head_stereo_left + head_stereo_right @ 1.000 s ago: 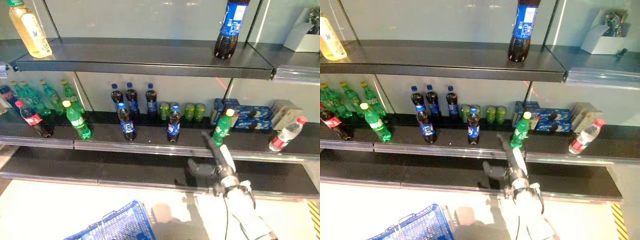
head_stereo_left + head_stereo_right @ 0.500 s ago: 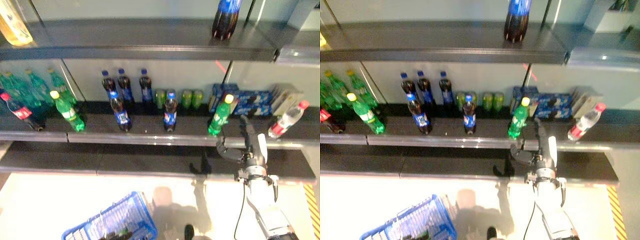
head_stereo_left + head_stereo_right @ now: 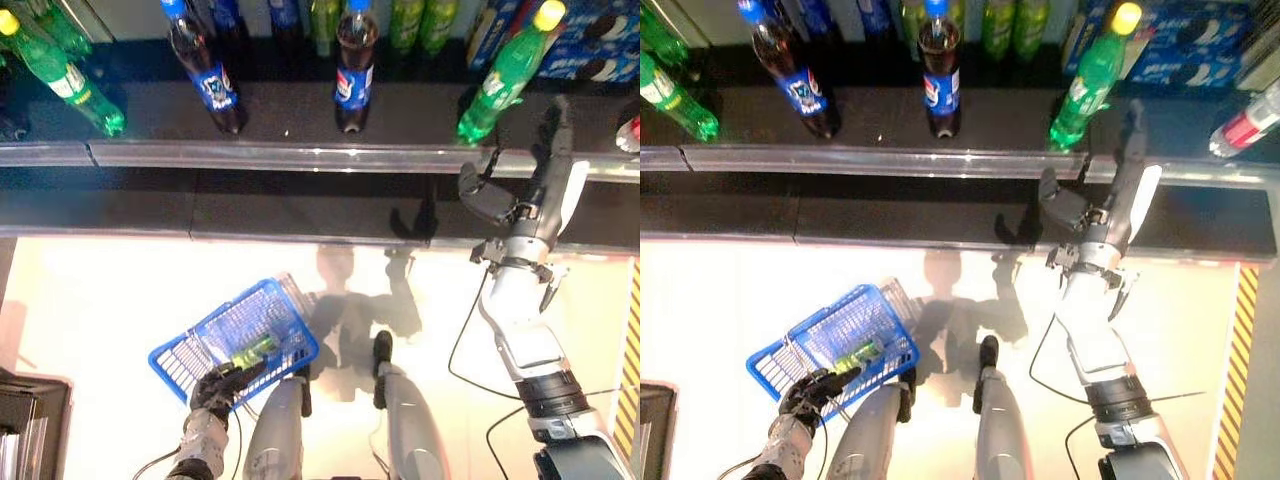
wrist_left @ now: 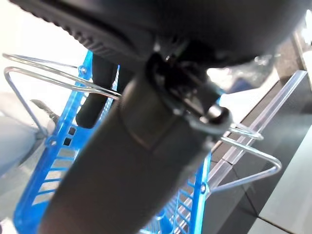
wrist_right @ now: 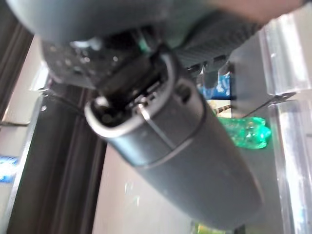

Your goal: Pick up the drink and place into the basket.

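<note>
A green drink bottle [image 3: 505,85] with a yellow cap stands at the front of the dark shelf [image 3: 300,158]; it also shows as a green bottle [image 5: 243,131] in the right wrist view. My right hand [image 3: 530,185] is raised to the shelf edge just right of the bottle's base. It is open, fingers straight up and thumb pointing toward the bottle, holding nothing. Low on the floor side hangs the blue wire basket [image 3: 190,352], with a small green item inside. My left hand [image 3: 218,385] is shut on the basket's wire handle [image 4: 58,80].
Two cola bottles with blue labels [image 3: 205,75] [image 3: 352,70] stand left of the green one. Another green bottle [image 3: 65,75] is at the far left. Blue boxes [image 3: 600,50] and a red-labelled water bottle [image 3: 630,130] are at the right. A lower shelf ledge [image 3: 250,205] juts out beneath.
The camera has tilted down, bringing the basket and left hand into view. My right hand has gone from left of the green bottle to its right side, staying open.
</note>
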Controlling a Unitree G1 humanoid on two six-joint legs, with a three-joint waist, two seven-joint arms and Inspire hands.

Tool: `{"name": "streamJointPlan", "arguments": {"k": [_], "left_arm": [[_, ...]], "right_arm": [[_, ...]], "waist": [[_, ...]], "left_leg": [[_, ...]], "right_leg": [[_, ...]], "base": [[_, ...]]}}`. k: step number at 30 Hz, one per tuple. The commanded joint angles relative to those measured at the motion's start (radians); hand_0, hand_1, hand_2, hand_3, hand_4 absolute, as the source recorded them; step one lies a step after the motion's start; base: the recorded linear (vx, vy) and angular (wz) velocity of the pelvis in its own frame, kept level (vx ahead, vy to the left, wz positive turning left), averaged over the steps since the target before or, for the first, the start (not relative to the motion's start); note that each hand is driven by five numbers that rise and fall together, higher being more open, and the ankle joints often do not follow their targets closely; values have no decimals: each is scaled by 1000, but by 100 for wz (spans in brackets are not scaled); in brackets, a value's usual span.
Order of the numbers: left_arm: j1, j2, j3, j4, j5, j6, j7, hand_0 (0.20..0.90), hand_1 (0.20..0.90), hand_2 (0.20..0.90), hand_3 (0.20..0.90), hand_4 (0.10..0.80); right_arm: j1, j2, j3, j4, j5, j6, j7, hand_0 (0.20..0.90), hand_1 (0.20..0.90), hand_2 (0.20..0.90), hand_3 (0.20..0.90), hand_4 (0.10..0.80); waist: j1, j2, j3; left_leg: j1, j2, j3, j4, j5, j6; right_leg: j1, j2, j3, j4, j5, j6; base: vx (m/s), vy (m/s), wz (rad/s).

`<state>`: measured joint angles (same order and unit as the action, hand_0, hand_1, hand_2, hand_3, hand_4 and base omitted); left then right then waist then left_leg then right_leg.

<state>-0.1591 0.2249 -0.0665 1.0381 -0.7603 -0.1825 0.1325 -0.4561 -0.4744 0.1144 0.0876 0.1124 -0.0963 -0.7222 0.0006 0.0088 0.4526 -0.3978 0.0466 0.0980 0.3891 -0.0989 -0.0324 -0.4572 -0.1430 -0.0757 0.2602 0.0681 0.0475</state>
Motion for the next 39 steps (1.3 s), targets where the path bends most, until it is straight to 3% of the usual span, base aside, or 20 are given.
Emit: {"name": "streamJointPlan", "arguments": {"k": [1,14,27,39], "left_arm": [[65,-35,-73,-14,-1,0,-28,300,300,300,200,100],[31,-9,-120,-61,-27,24,-41,300,300,300,200,100],[29,12,-158,-117,-59,30,-25,300,300,300,200,100],[51,48,-174,-159,-83,34,-30,300,300,300,200,100]], "right_arm": [[-155,-59,-55,-68,38,-94,-66,900,900,900,900,800],[-488,-151,-18,106,229,-26,-91,900,900,900,900,800],[-674,-219,25,220,317,9,-153,900,900,900,900,800],[-784,-281,52,333,499,-73,-127,900,900,900,900,800]], "waist": [[15,1,-26],[58,43,44],[78,63,67],[97,65,67]], "left_leg": [[-65,15,-90,39,86,-13],[-136,-6,-103,71,123,-10],[-188,-24,-101,50,126,1],[-212,-31,-108,37,124,2]], "right_leg": [[27,-19,-6,76,-50,-1],[-30,-17,-17,102,-61,-15],[-91,-13,-21,103,-56,-18],[-115,-11,-37,106,-60,-20]], "base": [[-39,12,-1],[-1,-5,-1],[0,0,0],[1,-15,1]]}}
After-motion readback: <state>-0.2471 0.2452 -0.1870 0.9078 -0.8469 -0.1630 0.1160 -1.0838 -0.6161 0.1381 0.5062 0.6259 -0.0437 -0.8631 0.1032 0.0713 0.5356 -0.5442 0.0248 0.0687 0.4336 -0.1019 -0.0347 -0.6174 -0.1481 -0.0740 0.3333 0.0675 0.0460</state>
